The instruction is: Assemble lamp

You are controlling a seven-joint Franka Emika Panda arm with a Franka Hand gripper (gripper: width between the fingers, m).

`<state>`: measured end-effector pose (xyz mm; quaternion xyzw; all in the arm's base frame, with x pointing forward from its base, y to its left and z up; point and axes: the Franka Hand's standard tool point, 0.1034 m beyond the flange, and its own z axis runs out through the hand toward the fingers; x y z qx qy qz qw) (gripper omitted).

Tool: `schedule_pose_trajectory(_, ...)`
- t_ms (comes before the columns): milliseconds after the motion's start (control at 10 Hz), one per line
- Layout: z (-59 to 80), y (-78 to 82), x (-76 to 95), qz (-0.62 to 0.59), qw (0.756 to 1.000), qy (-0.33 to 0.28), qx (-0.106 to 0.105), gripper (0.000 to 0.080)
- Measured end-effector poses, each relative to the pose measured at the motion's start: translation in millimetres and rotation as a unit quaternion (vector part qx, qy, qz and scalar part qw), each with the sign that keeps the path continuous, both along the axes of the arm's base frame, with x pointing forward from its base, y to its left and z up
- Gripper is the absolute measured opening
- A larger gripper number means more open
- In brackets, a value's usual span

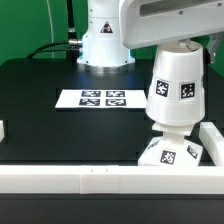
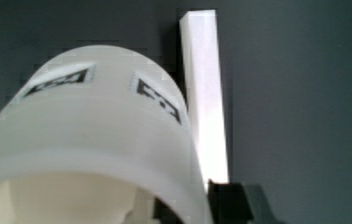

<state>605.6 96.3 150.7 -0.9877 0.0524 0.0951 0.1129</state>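
While the arm is reaching down at the exterior view's right, its gripper (image 2: pixel 199 205) is barely showing: only a dark finger tip is peeking in at the edge of the wrist view, pressed close beside the shade (image 1: pixel 176 90), and the gripper is clamped on it. That shade, a white tapered cup with black-and-white square tags around its wall, is standing tilted slightly over the base (image 1: pixel 171 152), its wider end pointing down and appearing to meet the tagged white block below. Both are sitting near the front corner of the black bench (image 1: pixel 40 90), just inside the white rail (image 1: pixel 100 178) that is bordering its edge. Further back, the marker board (image 1: pixel 101 98) is lying flat, well apart from the lamp parts, and the robot's pedestal (image 1: pixel 104 45) is rising behind it with cables trailing off. From the wrist view, the shade (image 2: pixel 93 130) is filling most of the picture, its curved wall and two tags looming close, with a bright white rail strip (image 2: pixel 199 95) running alongside.
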Motion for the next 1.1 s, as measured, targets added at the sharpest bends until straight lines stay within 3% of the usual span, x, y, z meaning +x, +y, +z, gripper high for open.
schedule_pose_trajectory(100,0.0,0.4,1.0,0.000,1.000,-0.004,0.000,0.0126)
schedule_pose_trajectory(200,0.4,1.0,1.8,0.000,1.000,-0.007,0.000,0.0126)
schedule_pose_trajectory(400,3.0,-0.4,1.9,-0.001,1.000,-0.007,0.000,0.0446)
schedule_pose_trajectory(500,4.8,-1.4,1.2,-0.001,1.000,-0.005,0.000,0.0446)
schedule_pose_trajectory(700,18.7,-2.0,-4.8,0.007,1.000,0.021,0.004,0.0675)
schedule_pose_trajectory(900,33.9,4.5,-5.4,0.016,0.999,0.042,-0.007,0.0692)
schedule_pose_trajectory(1000,35.6,11.2,-5.0,0.011,0.999,0.040,-0.021,0.0699)
schedule_pose_trajectory(1100,34.5,12.7,-5.5,0.017,0.999,0.040,-0.019,0.0699)
